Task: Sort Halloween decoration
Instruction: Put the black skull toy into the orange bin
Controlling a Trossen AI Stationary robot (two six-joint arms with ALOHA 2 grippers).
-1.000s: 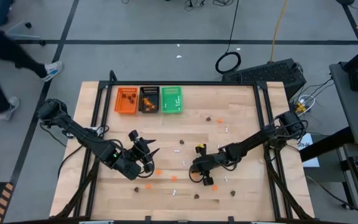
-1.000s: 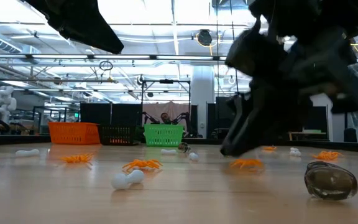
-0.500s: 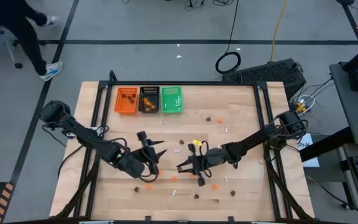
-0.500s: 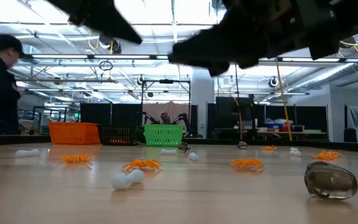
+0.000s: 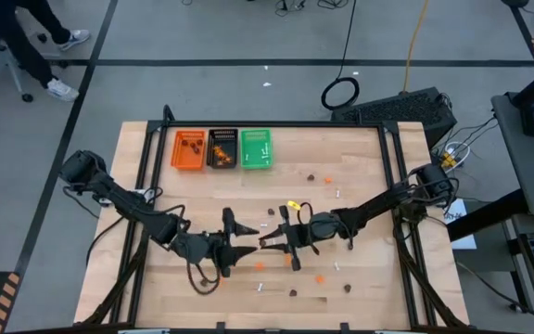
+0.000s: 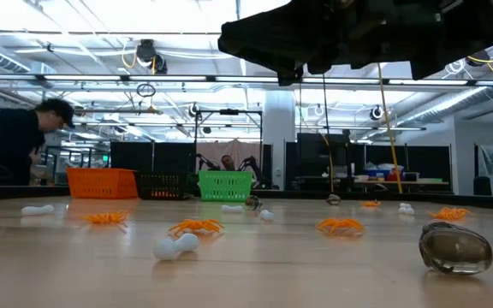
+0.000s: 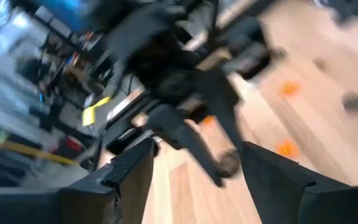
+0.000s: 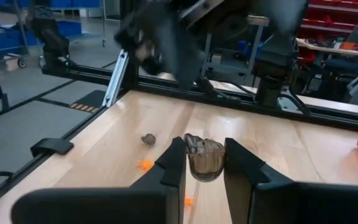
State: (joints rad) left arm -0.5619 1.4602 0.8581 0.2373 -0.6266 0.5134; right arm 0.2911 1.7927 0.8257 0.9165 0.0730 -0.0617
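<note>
- Both arms have swung inward since a second ago, and the left gripper (image 5: 245, 243) and right gripper (image 5: 265, 243) now meet nose to nose over the middle of the wooden table (image 5: 360, 158).
- The left gripper's jaws are spread wide with nothing between them, wider than a moment back; its dark fingers (image 7: 135, 174) frame the other arm's tip.
- The right gripper is clamped on a dark brown blob (image 8: 204, 157), glossy, rounded and skull-like, pinched between its two fingers (image 8: 174, 163).
- That blob hangs above the tabletop, just in front of the left gripper's open jaws, and I cannot tell whether they touch.
- In the low view the arms have lifted clear; only dark shapes cross the top now.
- A person (image 6: 11, 147) has moved along the room's left side.
- Scattered trinkets lie on the boards: spidery orange blobs (image 6: 197, 227), a smooth white stick (image 6: 175, 246) shaped like a bone, and another shiny brown blob (image 6: 456, 248).
- At the far edge, side by side: orange tray (image 5: 189, 150), black tray (image 5: 222, 149), green tray (image 5: 256, 149), each holding small pieces.
</note>
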